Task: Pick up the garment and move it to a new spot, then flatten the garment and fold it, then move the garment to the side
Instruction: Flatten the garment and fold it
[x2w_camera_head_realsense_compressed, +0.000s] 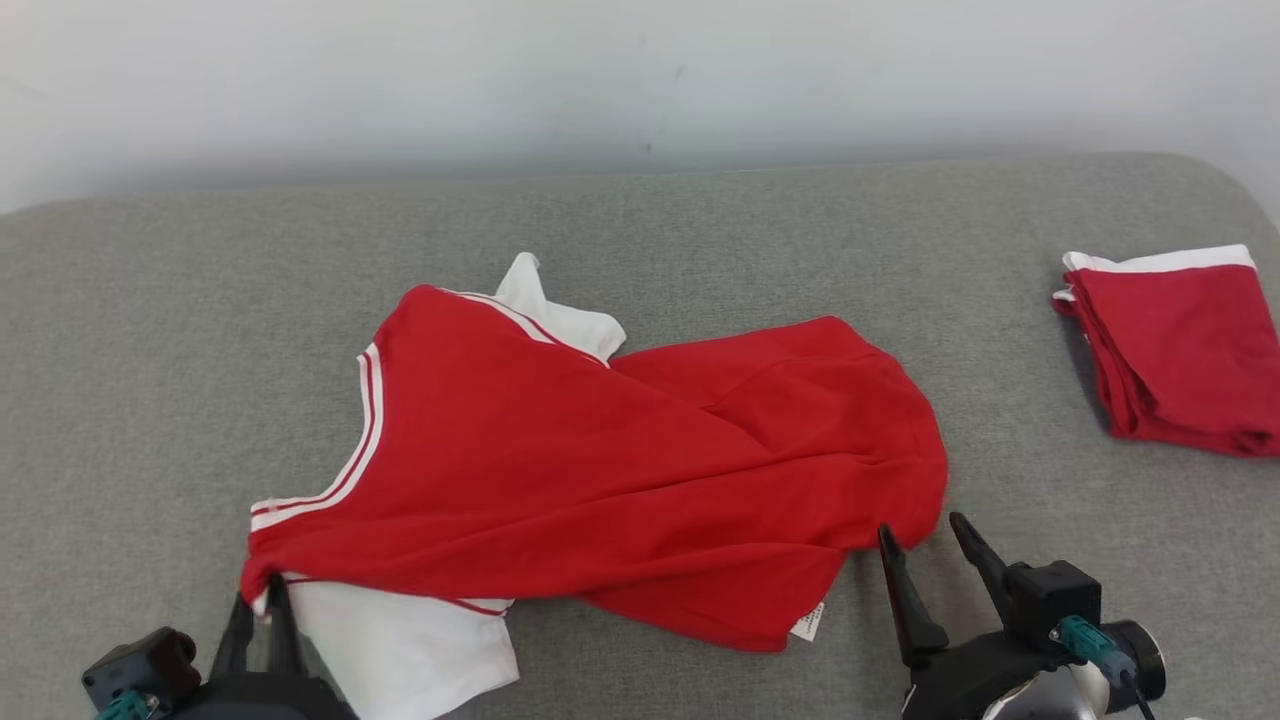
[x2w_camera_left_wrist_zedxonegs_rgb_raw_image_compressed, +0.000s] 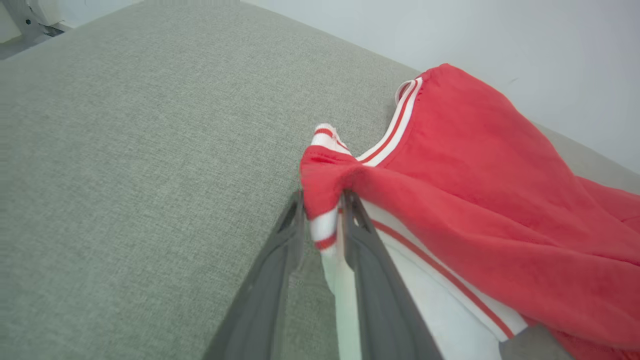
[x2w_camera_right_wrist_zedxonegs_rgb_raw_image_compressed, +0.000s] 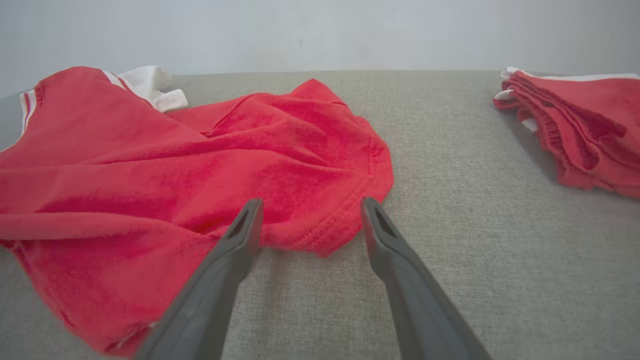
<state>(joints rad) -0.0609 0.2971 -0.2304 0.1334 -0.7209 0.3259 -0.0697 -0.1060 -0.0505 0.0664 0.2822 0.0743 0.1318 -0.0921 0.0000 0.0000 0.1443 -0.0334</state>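
The garment (x2w_camera_head_realsense_compressed: 600, 470) is a red shirt with white sleeves and striped trim, lying crumpled across the middle of the grey cushion (x2w_camera_head_realsense_compressed: 700, 230). My left gripper (x2w_camera_head_realsense_compressed: 262, 596) sits at the lower left, shut on the garment's striped shoulder corner (x2w_camera_left_wrist_zedxonegs_rgb_raw_image_compressed: 324, 197), which bunches between the two fingers. My right gripper (x2w_camera_head_realsense_compressed: 922, 535) stands open at the lower right, its fingertips (x2w_camera_right_wrist_zedxonegs_rgb_raw_image_compressed: 252, 207) just short of the garment's red hem (x2w_camera_right_wrist_zedxonegs_rgb_raw_image_compressed: 320, 235), with nothing between them.
A second red garment (x2w_camera_head_realsense_compressed: 1180, 350), folded, with a white band, lies at the cushion's far right edge. A pale wall (x2w_camera_head_realsense_compressed: 640, 80) rises behind the cushion. Bare grey fabric stretches to the left and behind the garment.
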